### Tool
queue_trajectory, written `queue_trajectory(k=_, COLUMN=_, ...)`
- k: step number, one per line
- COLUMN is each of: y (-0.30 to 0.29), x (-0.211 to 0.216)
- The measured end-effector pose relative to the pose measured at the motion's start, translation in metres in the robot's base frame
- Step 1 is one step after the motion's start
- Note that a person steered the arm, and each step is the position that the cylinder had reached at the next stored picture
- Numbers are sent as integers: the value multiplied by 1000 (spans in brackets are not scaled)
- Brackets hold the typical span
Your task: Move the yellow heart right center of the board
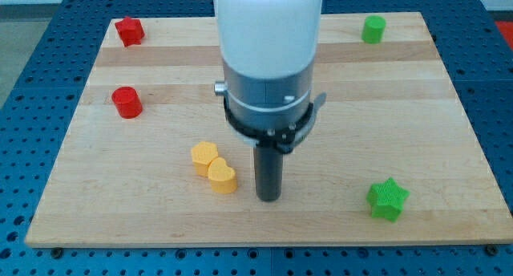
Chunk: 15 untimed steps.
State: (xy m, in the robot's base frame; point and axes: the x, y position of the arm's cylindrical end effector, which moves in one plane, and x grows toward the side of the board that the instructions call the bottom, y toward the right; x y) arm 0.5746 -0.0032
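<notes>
The yellow heart lies on the wooden board at the lower middle, left of centre. A second yellow block, rounded with flat sides, touches it on its upper left. My tip rests on the board just to the right of the heart, a small gap away and slightly lower in the view. The arm's white and grey body hides the board's upper middle.
A red block sits at the top left corner and a red cylinder on the left side. A green cylinder is at the top right. A green star is at the lower right.
</notes>
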Motion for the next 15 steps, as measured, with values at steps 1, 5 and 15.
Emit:
queue_trajectory(k=1, y=-46, x=25)
queue_trajectory(k=5, y=36, x=-50)
queue_trajectory(k=15, y=50, x=-123)
